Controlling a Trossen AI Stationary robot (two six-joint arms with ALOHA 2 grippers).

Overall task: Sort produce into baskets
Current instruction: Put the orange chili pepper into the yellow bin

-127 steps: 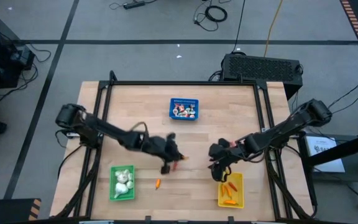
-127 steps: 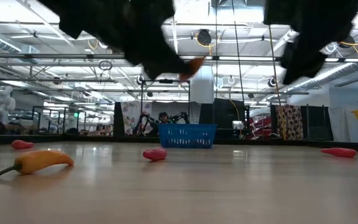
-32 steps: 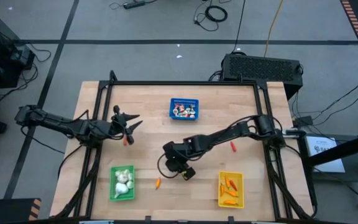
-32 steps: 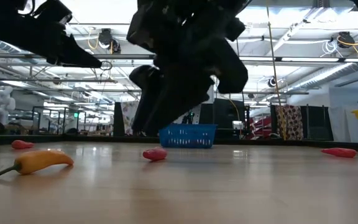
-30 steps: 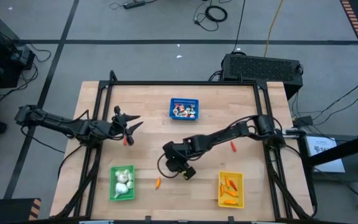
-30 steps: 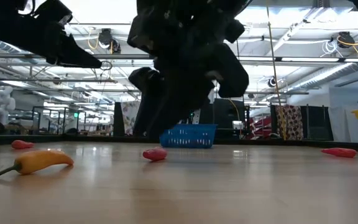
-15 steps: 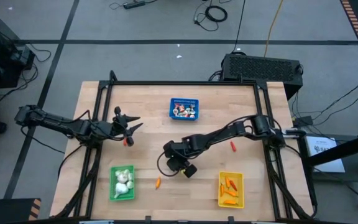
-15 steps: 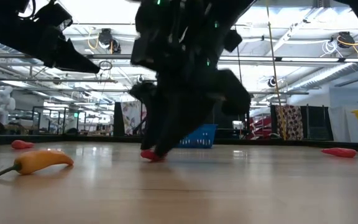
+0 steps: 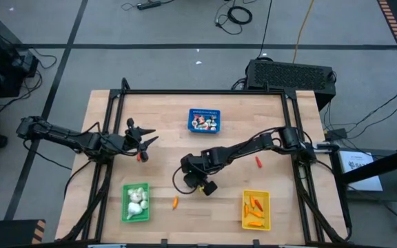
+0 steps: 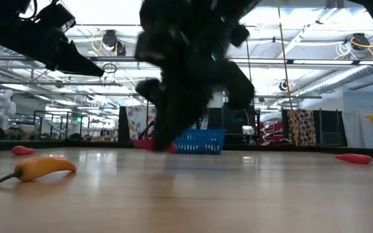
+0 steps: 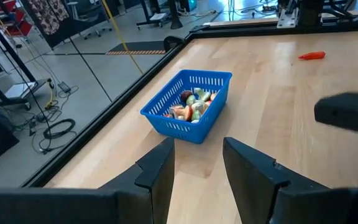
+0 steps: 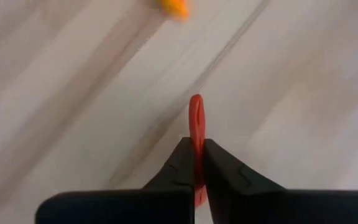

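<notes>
High view had the right end effector mid-counter. Right wrist view showed its fingers pinched tight on a red pepper. Left wrist view showed the left end effector parted, empty, facing the blue basket.

The right end effector hangs over mid-tabletop, fingers pinched on a red stick. Bare wood lies between it and the yellow basket at the near right. An orange pepper lies near the green basket. The left end effector waits far left; the blue basket stands far centre.
</notes>
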